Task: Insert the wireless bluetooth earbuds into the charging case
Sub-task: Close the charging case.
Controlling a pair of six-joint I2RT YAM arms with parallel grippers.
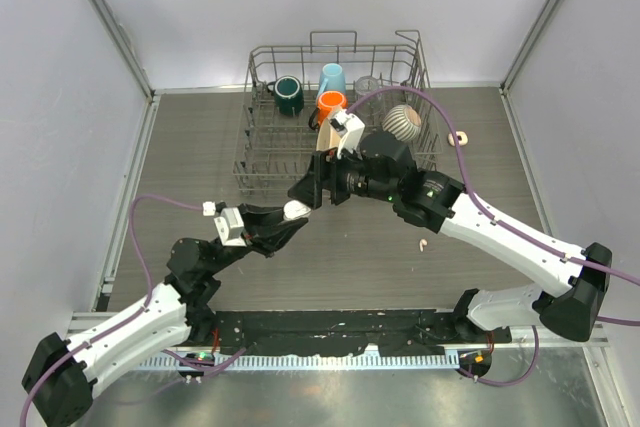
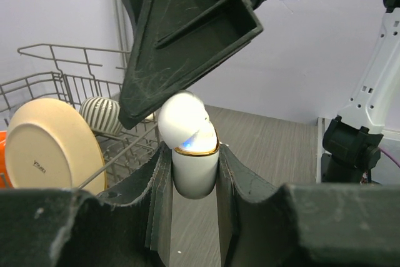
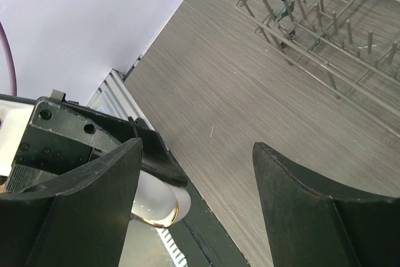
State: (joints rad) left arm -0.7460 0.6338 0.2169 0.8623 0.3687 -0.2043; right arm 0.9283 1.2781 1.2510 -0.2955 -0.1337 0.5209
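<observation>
at the lower left of the top view the left arm is extended toward the centre, and the left claw is closed narrowly on the white charging case, which is held upright between two dark fingers above the counter. the case's rounded lid is hinged open and tilted toward the left of the left wrist frame, with a gold rim and a blue glow shown at the mouth. just above it the right claw is positioned with its fingers spread wide and nothing gripped between them. one broad black finger is seen over the lid, and whether contact is made cannot be told. a small white earbud is seen lying on the counter right of centre, beside the right forearm and well apart from the case. a second small pale piece is seen farther back, just right of the wire dish rack, too small to be identified with certainty. in the rack at the top centre a dark green mug, an orange mug, a light blue mug and a striped bowl are held.
</observation>
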